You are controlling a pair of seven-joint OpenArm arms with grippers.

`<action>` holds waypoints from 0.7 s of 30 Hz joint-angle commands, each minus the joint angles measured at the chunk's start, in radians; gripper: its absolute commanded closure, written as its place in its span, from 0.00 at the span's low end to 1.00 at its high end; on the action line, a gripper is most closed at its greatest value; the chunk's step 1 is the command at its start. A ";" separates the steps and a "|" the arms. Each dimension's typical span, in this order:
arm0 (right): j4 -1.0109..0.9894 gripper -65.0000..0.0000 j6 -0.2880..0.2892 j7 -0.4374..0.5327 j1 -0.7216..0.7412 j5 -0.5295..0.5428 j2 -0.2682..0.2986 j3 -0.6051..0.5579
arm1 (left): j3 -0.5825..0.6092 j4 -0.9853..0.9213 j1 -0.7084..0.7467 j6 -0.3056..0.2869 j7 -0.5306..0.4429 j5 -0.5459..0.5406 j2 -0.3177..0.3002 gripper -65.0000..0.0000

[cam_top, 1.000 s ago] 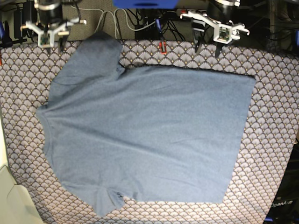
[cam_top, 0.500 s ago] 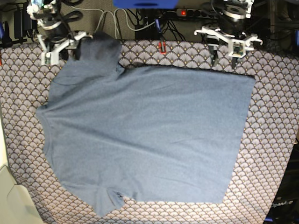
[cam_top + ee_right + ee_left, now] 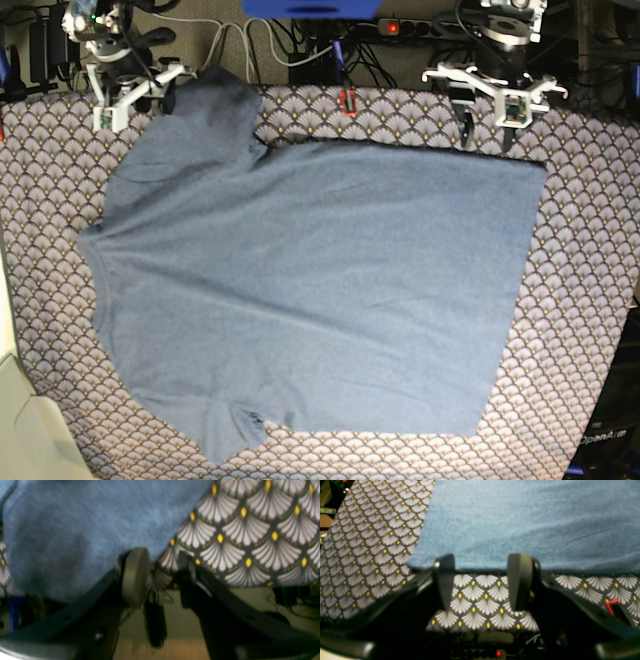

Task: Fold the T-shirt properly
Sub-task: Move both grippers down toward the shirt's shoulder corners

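Two open black pincers poised at the far edge of a flat slate-blue cotton T-shirt (image 3: 310,280).

The left gripper (image 3: 482,580) is held parted just short of the hem; the right gripper (image 3: 160,577) is spread at the sleeve edge, over the grey fan-patterned table covering (image 3: 590,330).

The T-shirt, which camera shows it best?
The base view: the whole T-shirt lies spread flat on the table covering. The left wrist view shows only one straight edge; the right wrist view only a blurred corner.
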 commanded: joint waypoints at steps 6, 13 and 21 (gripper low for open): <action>0.001 0.64 0.024 0.000 -0.007 0.004 0.005 -0.014 | -0.001 0.015 0.007 0.008 -0.027 0.001 -0.002 0.49; 0.000 0.64 0.104 -0.002 -0.012 0.002 -0.026 -0.026 | -0.001 -0.007 0.005 0.009 -0.027 0.001 -0.002 0.49; 0.000 0.94 0.130 -0.002 -0.010 0.002 -0.029 -0.026 | -0.024 -0.088 -0.036 0.005 -0.029 0.001 0.003 0.49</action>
